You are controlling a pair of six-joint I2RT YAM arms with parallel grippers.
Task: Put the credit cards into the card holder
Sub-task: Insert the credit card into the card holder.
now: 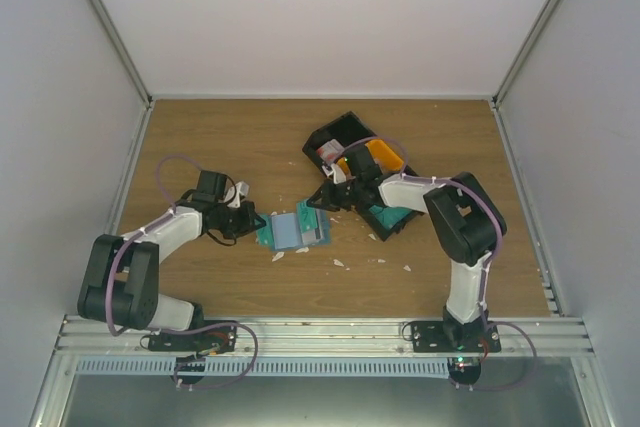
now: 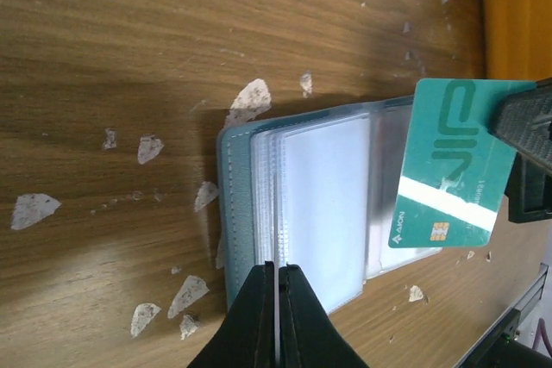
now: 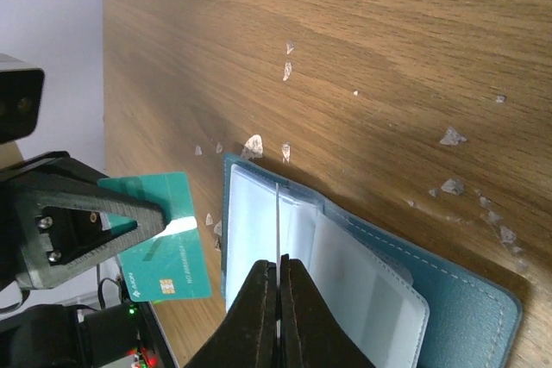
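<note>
Cards numbered two, both thin teal plastic rectangles with a white stripe and a chip. My left gripper (image 2: 278, 271), fingers pressed together, pinched the first card (image 3: 177, 269) just beside the edge of the one open teal-blue folding card holder (image 2: 319, 196); my right gripper (image 3: 278, 263) pinched the second card (image 2: 444, 152) over its clear sleeves. Many white scraps (image 2: 34, 211) dotted the brown wooden table (image 1: 230, 137), bare wood stretching away far left.

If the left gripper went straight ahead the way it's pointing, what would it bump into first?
The card holder. The left gripper, fingers shut on a credit card, points at its clear pockets, so the card likely arrives first. Depth is hard to judge.
</note>
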